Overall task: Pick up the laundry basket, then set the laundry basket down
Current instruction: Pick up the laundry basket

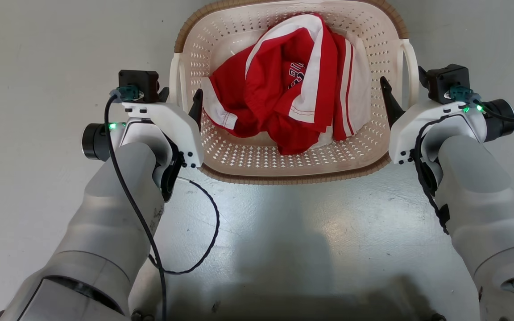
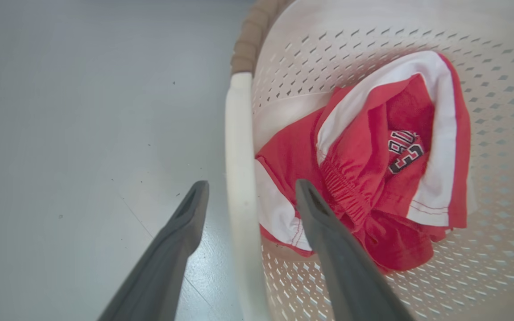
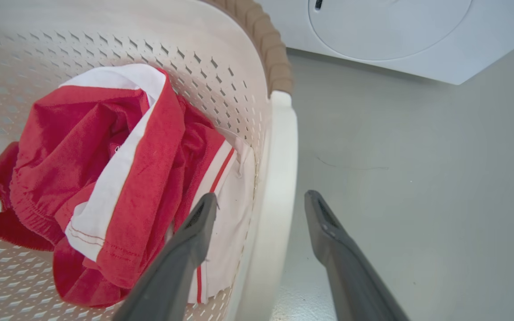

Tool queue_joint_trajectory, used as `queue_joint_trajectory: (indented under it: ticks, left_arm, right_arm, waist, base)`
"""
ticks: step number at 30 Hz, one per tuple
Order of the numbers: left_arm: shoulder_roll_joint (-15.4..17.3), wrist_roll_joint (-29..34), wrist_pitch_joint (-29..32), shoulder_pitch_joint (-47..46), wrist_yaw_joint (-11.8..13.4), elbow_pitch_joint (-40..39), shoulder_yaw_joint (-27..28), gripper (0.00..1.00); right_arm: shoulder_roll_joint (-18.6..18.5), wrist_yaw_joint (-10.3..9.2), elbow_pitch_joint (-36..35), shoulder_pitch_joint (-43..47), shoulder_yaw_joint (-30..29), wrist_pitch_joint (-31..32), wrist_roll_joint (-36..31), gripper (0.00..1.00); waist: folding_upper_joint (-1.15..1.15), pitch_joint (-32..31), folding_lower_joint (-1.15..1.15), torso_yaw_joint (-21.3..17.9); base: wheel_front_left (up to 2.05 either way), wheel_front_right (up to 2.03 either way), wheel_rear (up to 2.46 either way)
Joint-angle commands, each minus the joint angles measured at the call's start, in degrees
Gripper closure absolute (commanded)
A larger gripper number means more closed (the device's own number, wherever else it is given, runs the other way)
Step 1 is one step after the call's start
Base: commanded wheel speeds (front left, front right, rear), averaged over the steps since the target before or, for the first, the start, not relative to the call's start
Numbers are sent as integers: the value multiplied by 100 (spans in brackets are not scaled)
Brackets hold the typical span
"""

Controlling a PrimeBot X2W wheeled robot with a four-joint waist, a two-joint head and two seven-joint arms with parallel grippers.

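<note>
Cream perforated plastic with a brown woven-look rim, the laundry basket (image 1: pixel 292 178) sits on the grey floor (image 1: pixel 283 232) straight ahead of the robot, between its two arms. A crumpled red and white garment (image 1: pixel 283 89) lies inside it, from near the left-hand wall across to the right-hand side.

The left gripper (image 1: pixel 181 96) is at the basket's left side, open and straddling the white left handle (image 1: pixel 175 76). In the left wrist view the handle (image 2: pixel 239 133) runs up between the two dark fingers of that gripper (image 2: pixel 251 185), one finger over the floor outside and the other inside the basket (image 2: pixel 373 53) just above the garment (image 2: pixel 373 156). A gap shows on either side of the handle, so nothing is clamped.

The right gripper (image 1: pixel 403 80) mirrors it at the right handle (image 1: pixel 411 58). In the right wrist view it (image 3: pixel 262 197) is also spread wide, the inner finger over the garment (image 3: pixel 105 178), the outer one over bare floor just beside the handle (image 3: pixel 279 178), with no grip taken.

Both pale forearms reach forward from the lower corners of the head view, angled slightly inward, wrists level with the basket's near half and fingers pointing down and forward. A black cable loops from the left wrist.

A white washing machine (image 3: pixel 395 35) stands beyond the basket's far right corner.
</note>
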Motion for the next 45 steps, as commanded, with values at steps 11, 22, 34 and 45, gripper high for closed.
queue_joint_trajectory:
  ticks: [11,22,34,45]
  left_arm:
    - [157,-138,-4,47,-52,29,-158,100]
    - [157,-359,110,205,-88,-32,-404,100]
    - [158,-539,464,620,-112,51,-634,100]
    - [272,-613,1062,1222,-266,113,-772,100]
  right_arm:
    - [125,34,-65,116,214,137,145,100]
    - [125,34,59,257,400,286,333,100]
    - [125,34,169,613,1498,757,1510,100]
    - [125,34,26,1145,2417,1460,2538,100]
  waist:
    - [0,-57,0,-12]
    - [0,-294,0,-3]
    - [0,-1198,0,-172]
    - [0,-2543,0,-396]
  base:
    - [0,0,0]
    - [0,0,0]
    - [0,0,0]
    - [0,0,0]
